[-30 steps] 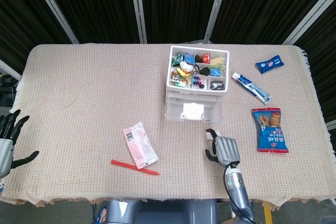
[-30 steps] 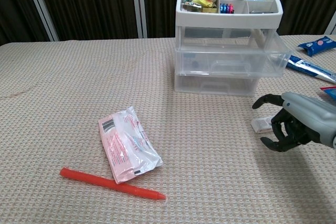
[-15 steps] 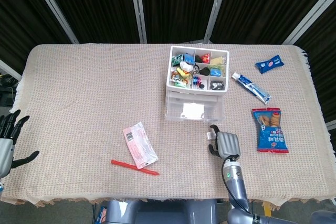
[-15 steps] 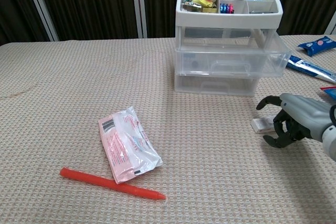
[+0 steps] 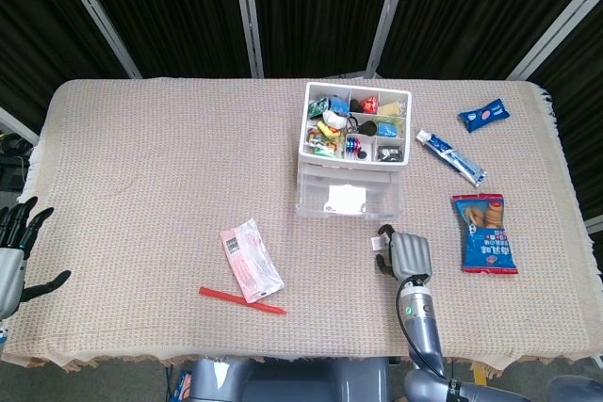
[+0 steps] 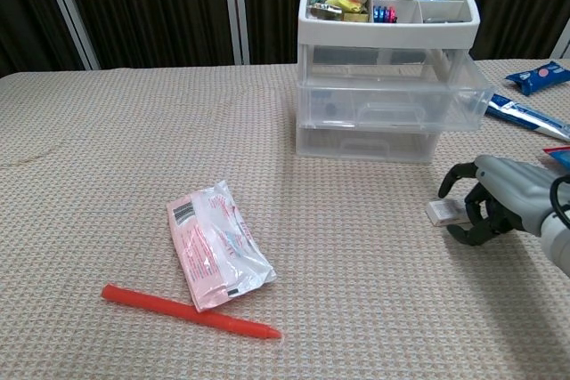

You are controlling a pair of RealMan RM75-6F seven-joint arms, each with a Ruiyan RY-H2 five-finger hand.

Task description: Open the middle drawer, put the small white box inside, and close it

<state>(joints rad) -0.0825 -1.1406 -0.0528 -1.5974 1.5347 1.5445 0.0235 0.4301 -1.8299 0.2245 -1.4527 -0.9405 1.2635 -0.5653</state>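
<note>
Head view: the drawer unit (image 5: 350,152) stands mid-desk, its middle drawer (image 5: 348,201) pulled out toward the robot; the right hand (image 5: 405,256) sits just in front of it on the woven desk (image 5: 141,167), fingers (image 5: 384,233) curled down over the small white box (image 5: 379,244), of which only a sliver shows at the hand's left edge; the left hand (image 5: 11,251) hangs at the far left edge of the desk, fingers spread, holding nothing; a pink packet (image 5: 251,259) and a red pen (image 5: 241,300) lie touching to the left.

Chest view: the small white box (image 6: 444,212) lies flat on the desk, just in front of the open middle drawer (image 6: 392,104); the right hand (image 6: 499,202) cups around its right end, fingers (image 6: 457,174) arched above and beside it; whether they already pinch it I cannot tell.

The box looks light, flat and stiff, likely cardboard; it lies low on the cloth, so a pinch across its narrow sides, thumb against fingers, seems the surest hold; too light a pinch may let it slip, too hard may dent it.
</note>
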